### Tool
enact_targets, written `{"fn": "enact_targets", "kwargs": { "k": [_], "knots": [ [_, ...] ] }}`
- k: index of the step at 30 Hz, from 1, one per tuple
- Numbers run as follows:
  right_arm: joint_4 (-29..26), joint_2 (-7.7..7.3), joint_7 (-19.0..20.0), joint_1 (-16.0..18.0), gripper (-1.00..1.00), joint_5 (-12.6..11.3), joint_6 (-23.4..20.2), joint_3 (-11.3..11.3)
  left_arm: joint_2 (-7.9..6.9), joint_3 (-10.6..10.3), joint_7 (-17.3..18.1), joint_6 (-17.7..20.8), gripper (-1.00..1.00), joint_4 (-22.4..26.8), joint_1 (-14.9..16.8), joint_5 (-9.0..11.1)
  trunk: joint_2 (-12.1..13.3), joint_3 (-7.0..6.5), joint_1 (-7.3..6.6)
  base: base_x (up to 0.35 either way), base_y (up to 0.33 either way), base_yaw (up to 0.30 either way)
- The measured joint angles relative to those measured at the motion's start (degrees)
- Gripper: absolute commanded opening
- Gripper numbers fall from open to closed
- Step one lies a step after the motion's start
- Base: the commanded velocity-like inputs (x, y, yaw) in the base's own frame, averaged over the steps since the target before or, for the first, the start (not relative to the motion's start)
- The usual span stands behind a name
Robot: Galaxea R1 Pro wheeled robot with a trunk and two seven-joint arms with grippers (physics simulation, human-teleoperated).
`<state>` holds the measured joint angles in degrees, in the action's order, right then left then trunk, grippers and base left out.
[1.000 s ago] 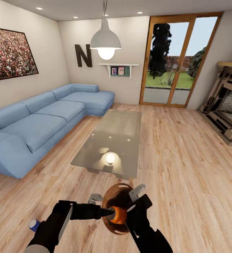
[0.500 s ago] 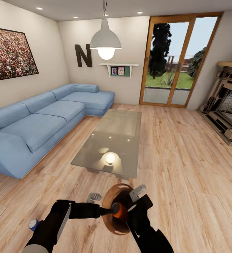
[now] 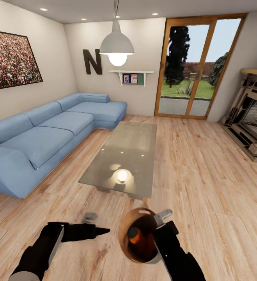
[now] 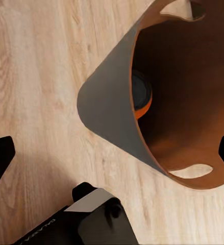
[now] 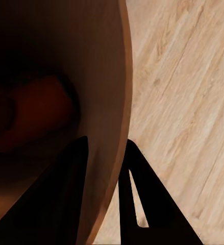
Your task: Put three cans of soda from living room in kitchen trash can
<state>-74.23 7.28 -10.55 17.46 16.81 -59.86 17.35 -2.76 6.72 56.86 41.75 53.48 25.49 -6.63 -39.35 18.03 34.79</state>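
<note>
An orange soda can (image 3: 133,234) lies inside the trash can (image 3: 125,242), which my right end effector (image 5: 105,168) holds by its rim above the wood floor (image 3: 206,187). My left end effector (image 3: 103,231) is beside it, empty and spread wide.

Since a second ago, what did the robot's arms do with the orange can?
The left gripper let go of the orange can inside the trash can and pulled back out, empty. The right gripper still pinches the bin's rim. The sofa and glass table stayed put.
</note>
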Motion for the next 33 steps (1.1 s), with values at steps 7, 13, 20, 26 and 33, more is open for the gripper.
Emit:
{"fn": "enact_targets", "kwargs": {
  "k": [7, 13, 20, 26, 33],
  "knots": [
    [0.0, -4.18, 4.3, 0.0, -1.0, 2.2, -0.1, -1.5, -0.88, 3.5, 0.0, 0.0, 1.0, 0.1, 0.0, -0.1, 0.0, 0.0, 0.0, 0.0, 0.0, 0.0],
    [-0.2, -6.56, 9.5, 0.0, -1.0, 1.4, 0.8, -5.3, -1.89, 3.9, -0.1, 0.0, 1.0, -0.1, 0.0, -0.2, 0.0, 0.0, 0.0, 0.0, 0.0, 0.0],
    [-1.1, -10.76, 21.0, 0.0, -1.0, 1.8, 1.8, -11.0, -3.02, 4.9, -8.3, -0.1, 1.0, -1.6, 0.0, 0.0, 0.0, -0.01, 0.0, 0.0, 0.0, 0.0],
    [-1.1, -12.42, 26.3, 0.0, -1.0, 2.2, 2.9, -12.4, -2.74, 4.9, -17.9, -0.4, 1.0, -6.7, 0.0, 0.1, 0.0, 0.0, 0.0, 0.0, 0.0, 0.0],
    [-1.1, -12.74, 27.2, 0.0, -1.0, 2.4, 3.6, -12.5, -2.63, 4.9, -24.5, -0.9, 1.0, -8.9, 0.0, 0.4, 0.0, -0.01, 0.0, 0.0, 0.0, 0.0]
  ]
}}
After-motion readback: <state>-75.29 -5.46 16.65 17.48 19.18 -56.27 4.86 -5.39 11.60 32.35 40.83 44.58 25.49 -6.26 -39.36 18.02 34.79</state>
